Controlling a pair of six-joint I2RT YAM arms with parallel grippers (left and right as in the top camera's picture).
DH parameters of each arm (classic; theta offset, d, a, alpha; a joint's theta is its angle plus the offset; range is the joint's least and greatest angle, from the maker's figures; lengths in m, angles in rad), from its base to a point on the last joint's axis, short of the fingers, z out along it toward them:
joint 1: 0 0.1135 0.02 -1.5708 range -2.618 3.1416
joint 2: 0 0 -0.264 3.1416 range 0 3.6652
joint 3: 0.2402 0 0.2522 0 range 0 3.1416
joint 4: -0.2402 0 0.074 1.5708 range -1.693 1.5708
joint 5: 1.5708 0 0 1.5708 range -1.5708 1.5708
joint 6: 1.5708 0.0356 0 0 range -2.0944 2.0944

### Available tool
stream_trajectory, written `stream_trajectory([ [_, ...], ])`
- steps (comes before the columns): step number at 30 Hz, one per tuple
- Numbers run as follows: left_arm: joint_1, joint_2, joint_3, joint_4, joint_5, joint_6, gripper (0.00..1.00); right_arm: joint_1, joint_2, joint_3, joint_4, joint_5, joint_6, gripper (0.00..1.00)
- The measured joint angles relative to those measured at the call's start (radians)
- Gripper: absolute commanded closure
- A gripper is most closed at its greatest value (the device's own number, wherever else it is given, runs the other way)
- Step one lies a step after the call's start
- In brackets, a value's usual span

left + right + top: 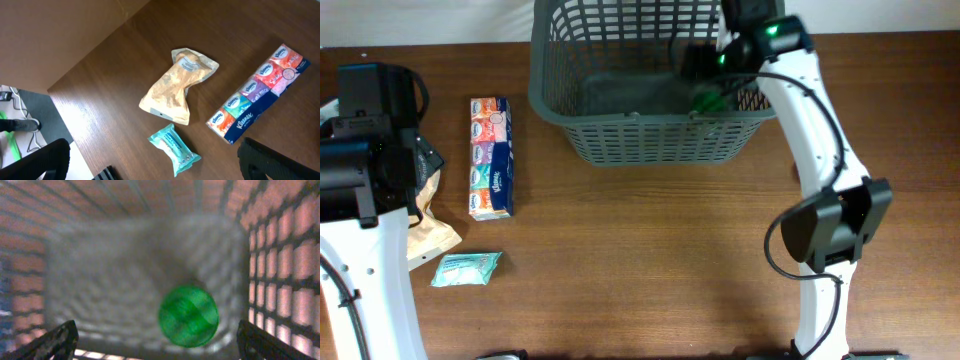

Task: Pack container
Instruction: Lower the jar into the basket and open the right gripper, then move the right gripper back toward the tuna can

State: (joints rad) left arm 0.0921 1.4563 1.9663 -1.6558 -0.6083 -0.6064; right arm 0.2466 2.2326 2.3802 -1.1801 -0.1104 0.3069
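At the table's far edge the container holds a green-lidded jar under the right gripper, jaws wide open, looks like a drop-off, while the left gripper hangs open over the tan pouch by the left edge, probably the next pick.

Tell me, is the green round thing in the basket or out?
In. The right wrist view shows the green round thing low inside the basket, lattice walls around it.

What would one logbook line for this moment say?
right jaws open over green-lidded jar in basket | left jaws open, empty | on table: tissues, beige pouch, teal packet
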Motion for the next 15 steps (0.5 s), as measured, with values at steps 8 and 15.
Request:
stream_trajectory([
  [8,0.0,0.0,0.0,0.0,0.0,0.0,0.0,-0.026,-0.001,0.512,-0.197,0.025,-0.012,0.01],
  [15,0.0,0.0,0.0,0.0,0.0,0.0,0.0,-0.167,-0.006,0.74,-0.455,0.12,0.032,0.01],
])
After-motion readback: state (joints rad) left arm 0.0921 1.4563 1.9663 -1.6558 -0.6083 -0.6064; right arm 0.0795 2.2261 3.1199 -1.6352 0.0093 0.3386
